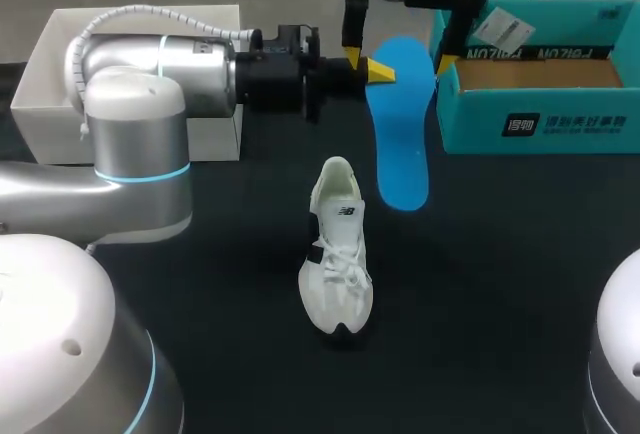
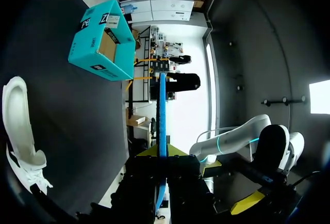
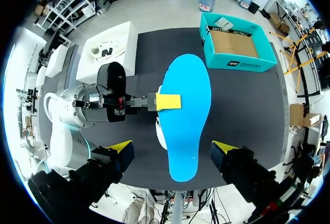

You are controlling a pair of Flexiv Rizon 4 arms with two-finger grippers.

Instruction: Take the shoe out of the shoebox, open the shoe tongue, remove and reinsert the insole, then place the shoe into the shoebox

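The left gripper (image 1: pixel 378 72) (image 2: pixel 162 152) is closed on one long edge of a blue insole (image 1: pixel 400 124) (image 2: pixel 162 110) (image 3: pixel 185 115), its yellow tips pinching from above and below. The insole is a thin, smooth, foot-shaped sheet, held flat and level above the bench (image 1: pixel 500 284).

The right gripper (image 1: pixel 398 57) (image 3: pixel 172 146) hangs above the insole, pointing down. Its fingers are spread wide, one to each side of the insole, and hold nothing.

The left arm's silver forearm lies level across the far left of the bench, its black wrist pointing right.

A white mesh shoe (image 1: pixel 338 254) (image 2: pixel 18 126) (image 3: pixel 161 131) with white laces stands upright on the matt black bench, near the insole, toe toward the robot.

A teal cardboard shoebox (image 1: pixel 540 124) (image 2: pixel 98 53) (image 3: pixel 237 61) sits open at the far right, its brown inner floor showing. A white box (image 1: pixel 45 74) (image 3: pixel 111 41) sits at the far left.
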